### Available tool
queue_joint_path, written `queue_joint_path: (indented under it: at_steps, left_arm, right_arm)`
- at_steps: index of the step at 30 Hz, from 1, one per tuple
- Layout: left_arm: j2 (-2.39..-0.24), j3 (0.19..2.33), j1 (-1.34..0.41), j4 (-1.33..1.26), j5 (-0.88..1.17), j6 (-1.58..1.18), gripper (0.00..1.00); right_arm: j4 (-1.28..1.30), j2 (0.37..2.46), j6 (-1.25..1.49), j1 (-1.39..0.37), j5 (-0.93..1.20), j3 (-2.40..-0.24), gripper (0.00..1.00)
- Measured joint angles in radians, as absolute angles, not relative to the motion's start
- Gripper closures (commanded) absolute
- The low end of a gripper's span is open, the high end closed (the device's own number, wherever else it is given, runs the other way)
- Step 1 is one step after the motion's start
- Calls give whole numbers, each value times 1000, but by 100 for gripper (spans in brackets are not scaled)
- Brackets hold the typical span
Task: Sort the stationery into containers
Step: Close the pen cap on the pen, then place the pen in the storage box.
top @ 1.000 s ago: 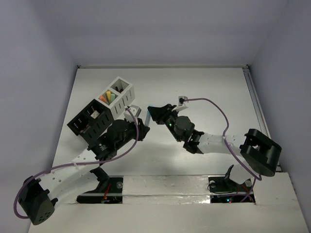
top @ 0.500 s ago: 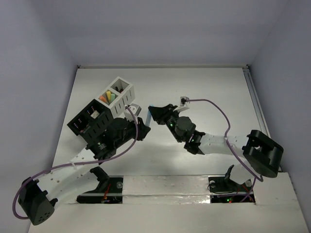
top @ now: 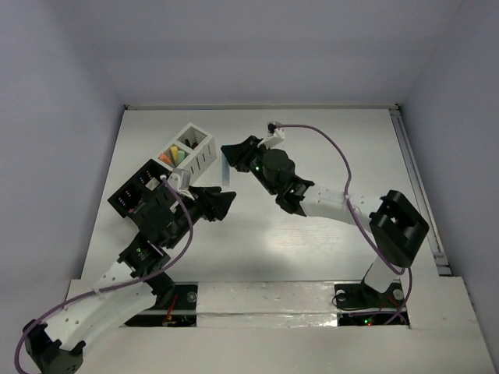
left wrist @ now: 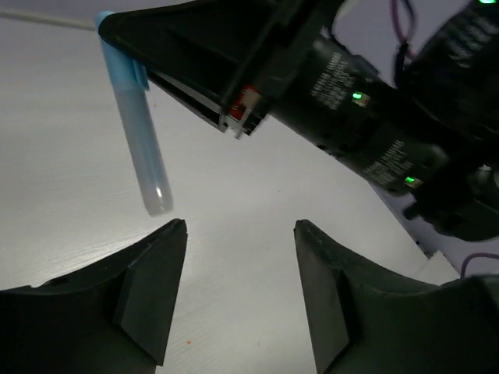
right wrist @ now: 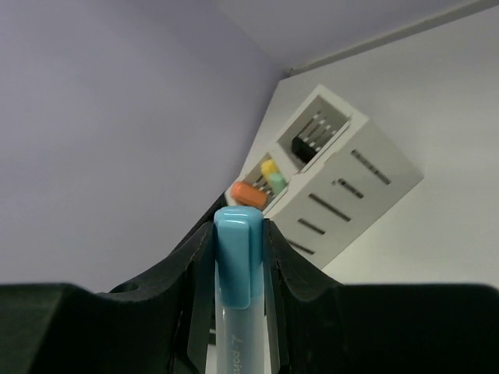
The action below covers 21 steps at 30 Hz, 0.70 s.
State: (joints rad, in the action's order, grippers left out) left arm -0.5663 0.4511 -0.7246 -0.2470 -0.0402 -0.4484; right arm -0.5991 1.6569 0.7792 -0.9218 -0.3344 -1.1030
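Note:
My right gripper is shut on a light-blue marker, a piece of the stationery, which hangs from the jaws above the table just right of the white container. The right wrist view shows the marker's cap pinched between both fingers, with the white container beyond. One of its compartments holds orange, yellow and green pieces. My left gripper stands open and empty below the marker. Its wrist view shows the marker beyond the spread fingertips.
The black container stands against the white one's near-left side, close behind my left wrist. The right arm's purple cable arcs over the table's right half. The table's right edge has a rail.
My left gripper has opened, let go of the blue marker and drawn back toward the near left. My right gripper has carried the marker up and left, closer to the white container.

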Motion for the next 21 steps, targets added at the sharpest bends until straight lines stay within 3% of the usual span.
queue_joint_path:
  at_steps: [2, 3, 9, 10, 21]
  left_arm:
    - [-512, 451, -725, -233, -39, -456, 25]
    - [-490, 451, -726, -219, -38, -462, 20]
    - [-329, 471, -726, -72, -67, -500, 13]
    - [-307, 487, -725, -40, -82, -500, 1]
    - [-198, 709, -725, 147, -241, -421, 1]
  right_arm:
    - [-574, 1707, 770, -890, -331, -1159, 100]
    - [-561, 1736, 765, -877, -328, -1192, 100]
    - [-538, 1906, 728, -838, -272, -1399, 100]
    - [-537, 1934, 721, -839, -256, -1436, 100]
    - [-520, 2306, 629, -843, -98, -1920, 100]
